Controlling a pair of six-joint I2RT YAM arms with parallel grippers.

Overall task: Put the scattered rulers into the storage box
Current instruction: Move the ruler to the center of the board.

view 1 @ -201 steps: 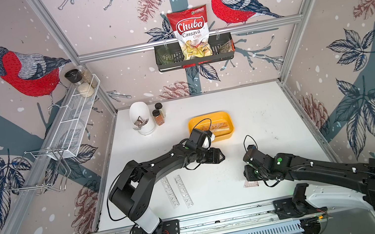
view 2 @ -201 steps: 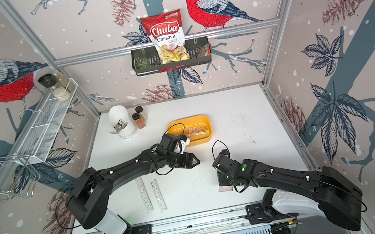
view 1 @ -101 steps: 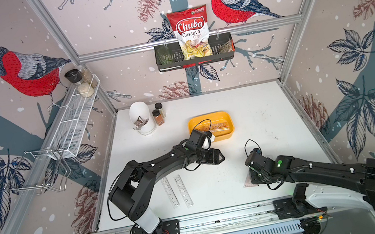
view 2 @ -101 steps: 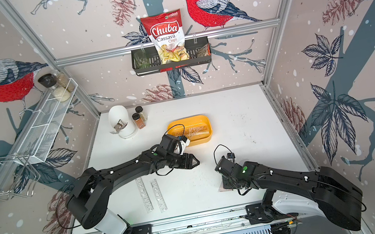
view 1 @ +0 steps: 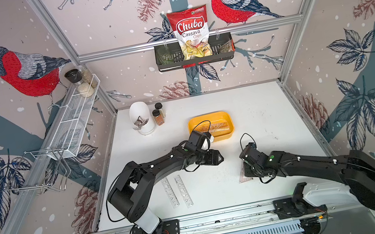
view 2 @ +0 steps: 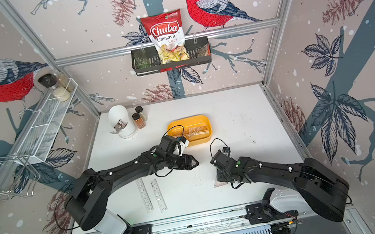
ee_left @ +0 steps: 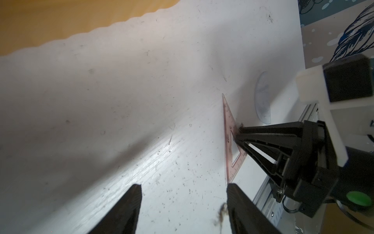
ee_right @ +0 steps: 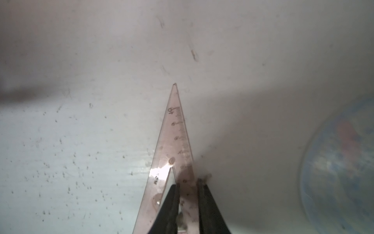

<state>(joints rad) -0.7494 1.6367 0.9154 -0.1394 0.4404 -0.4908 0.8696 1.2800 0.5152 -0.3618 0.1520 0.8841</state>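
- The right claw [ee_right: 188, 183] is closed down to a narrow slot across the graduated leg of the pink set square [ee_right: 178, 137]. One finger is tucked into the cut-out and the other is pressed on the outer edge.
- That set square is seen low at the front of the counter [view 1: 258, 110], well apart from the yellow storage box [view 1: 224, 137].
- The left claw [ee_left: 183, 186] is held wide open and empty, over bare counter between box and set square.
- Two straight stencil rulers [view 1: 169, 191] and a bluish protractor [ee_left: 263, 99] are left out too.
- What could go wrong, imo: thin slick plastic is only pinched edge-on, so it could be squirted out or twisted during the lift.
- The long tip could also get snagged on the box rim or bumped into the left arm, which is parked right in the route.
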